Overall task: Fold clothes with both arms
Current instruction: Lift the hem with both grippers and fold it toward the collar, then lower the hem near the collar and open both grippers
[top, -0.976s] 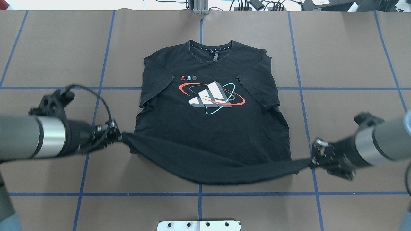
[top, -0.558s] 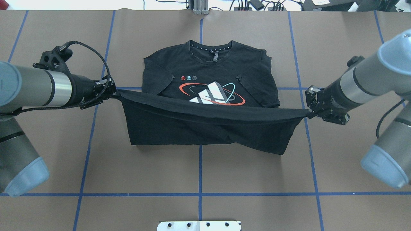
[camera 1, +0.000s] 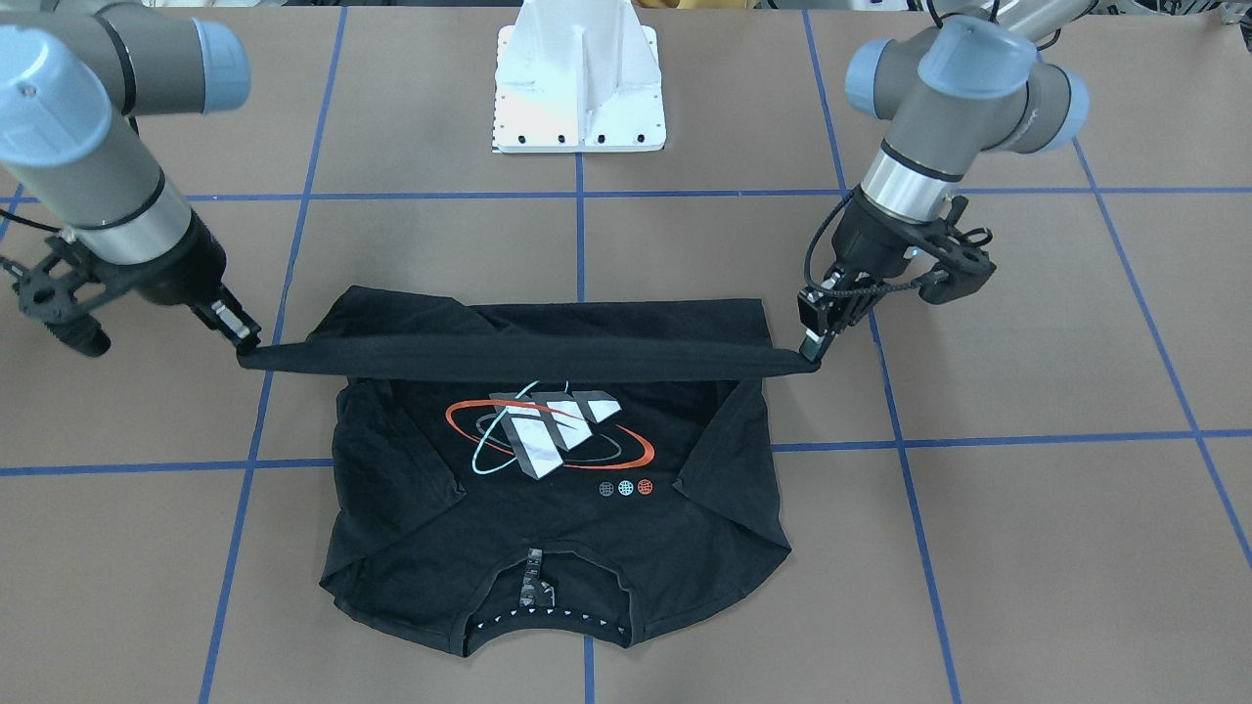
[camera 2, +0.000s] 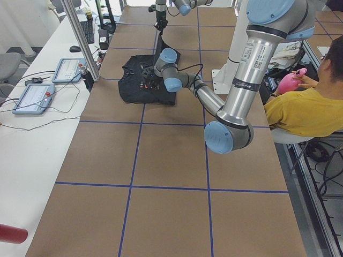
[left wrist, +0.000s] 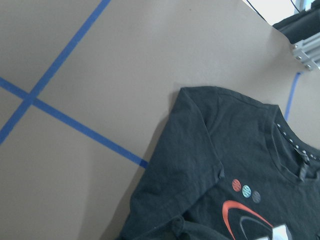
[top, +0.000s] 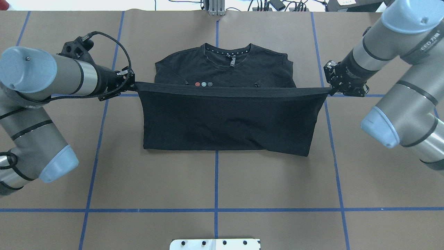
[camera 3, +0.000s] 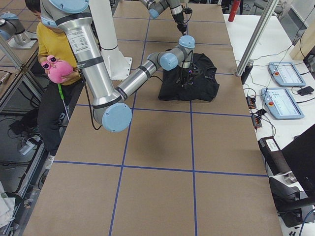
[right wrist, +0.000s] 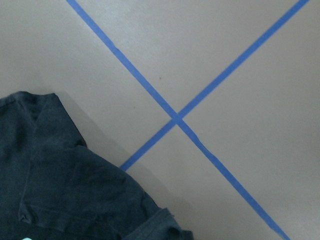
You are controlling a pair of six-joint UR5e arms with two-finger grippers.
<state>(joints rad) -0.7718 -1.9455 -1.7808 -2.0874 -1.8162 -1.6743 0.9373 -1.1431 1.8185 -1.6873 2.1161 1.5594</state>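
The black T-shirt (top: 225, 118) lies logo side up with its collar at the far edge. Its bottom hem (top: 229, 91) is lifted and stretched taut between both grippers, above the chest. The logo (camera 1: 548, 435) shows under the hem in the front-facing view. My left gripper (top: 133, 83) is shut on the hem's left corner; it also shows in the front-facing view (camera 1: 810, 354). My right gripper (top: 331, 91) is shut on the hem's right corner; it also shows in the front-facing view (camera 1: 246, 342). The wrist views show the shirt's sleeves (left wrist: 190, 150) (right wrist: 50, 165) and part of the logo below.
The table is brown with blue tape lines (top: 215, 210). The white bolted stand (camera 1: 579, 78) sits at the near edge. A person in yellow (camera 2: 305, 107) sits beside the table. Tablets and cables (camera 3: 283, 88) lie beyond the far edge.
Both grippers have carried the hem from the near edge of the shirt up and away, toward the collar. The folded-over black layer now covers most of the logo in the overhead view.
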